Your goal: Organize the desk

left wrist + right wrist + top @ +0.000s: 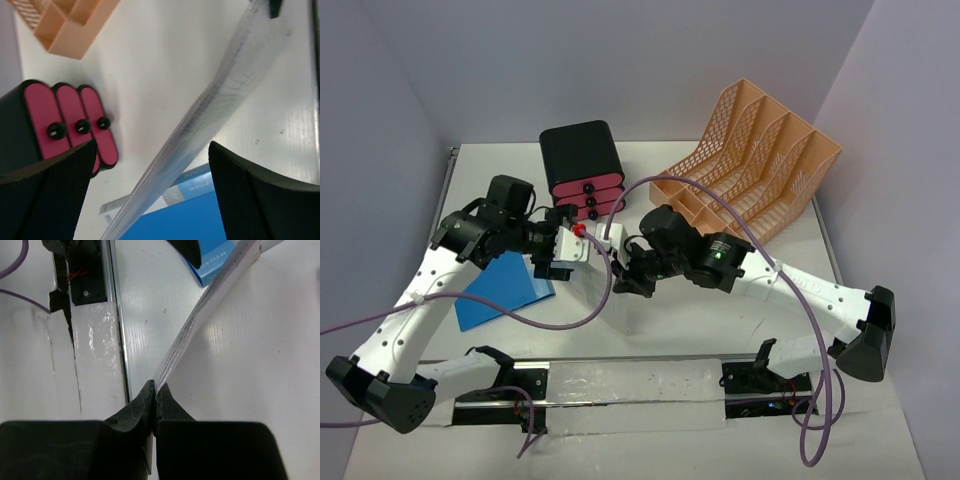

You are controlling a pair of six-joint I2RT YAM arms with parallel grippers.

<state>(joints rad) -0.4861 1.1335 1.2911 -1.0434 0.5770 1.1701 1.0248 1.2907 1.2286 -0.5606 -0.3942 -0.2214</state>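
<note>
Clear flimsy sheet (pixel 197 322) in right claw (pixel 156 390)

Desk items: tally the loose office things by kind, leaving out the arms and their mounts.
Black drawer box: 1
Orange mesh file rack: 1
Blue folder: 1
Clear plastic sheet: 1
Total: 4

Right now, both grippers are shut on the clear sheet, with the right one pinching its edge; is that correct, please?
Not quite: the left gripper is open, its fingers apart either side of the clear sheet, as the left wrist view shows. The right gripper does pinch its edge.
</note>
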